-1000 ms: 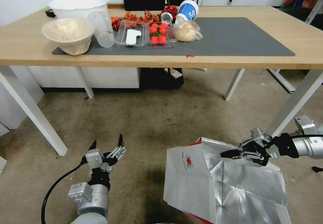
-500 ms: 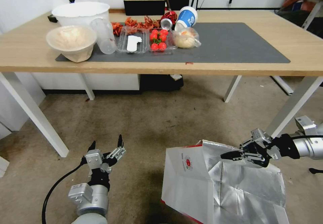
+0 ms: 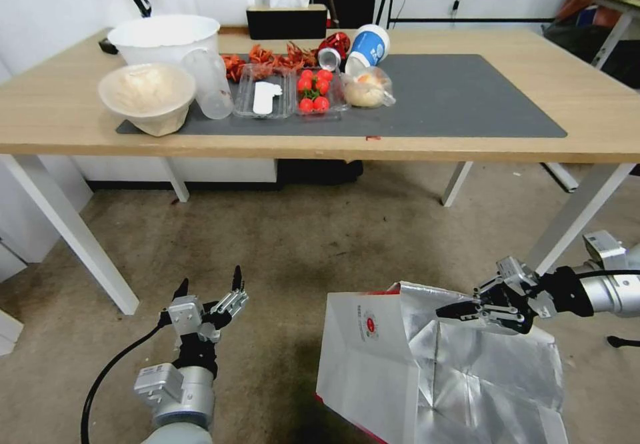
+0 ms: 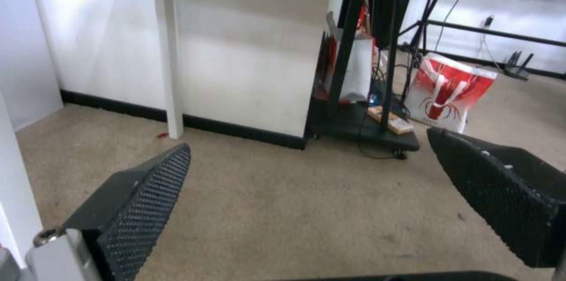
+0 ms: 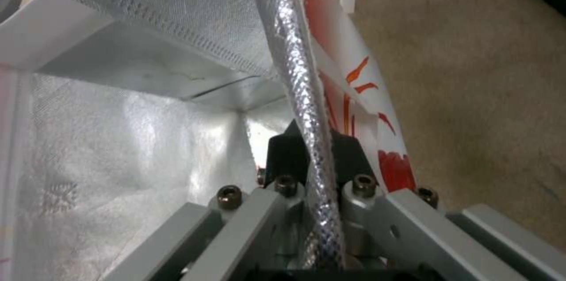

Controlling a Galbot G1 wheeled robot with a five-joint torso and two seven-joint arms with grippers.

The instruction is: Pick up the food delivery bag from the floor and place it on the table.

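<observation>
The food delivery bag (image 3: 373,364) is white with a silver foil inside and a small round red logo, and it fills the lower right of the head view above the floor (image 3: 320,237). My right gripper (image 3: 448,311) is shut on the bag's foil top edge (image 5: 295,73), which runs between its fingers in the right wrist view. My left gripper (image 3: 209,285) stands open low at the left over bare carpet, holding nothing; its black pads (image 4: 147,201) are spread wide. The table (image 3: 600,124) with its dark grey mat (image 3: 467,97) stands ahead.
On the table's left stand a white bowl (image 3: 163,34), a beige bowl (image 3: 147,94), clear cups, trays of tomatoes (image 3: 313,87) and crayfish, a blue-white cup (image 3: 369,44). White table legs (image 3: 573,214) flank the floor space. A red-white bag (image 4: 451,93) and black rack stand beyond.
The whole head view has shifted, with the table sliding lower in the picture, so the camera moved. The bag stays pinched in my right gripper; the left arm is unchanged.
</observation>
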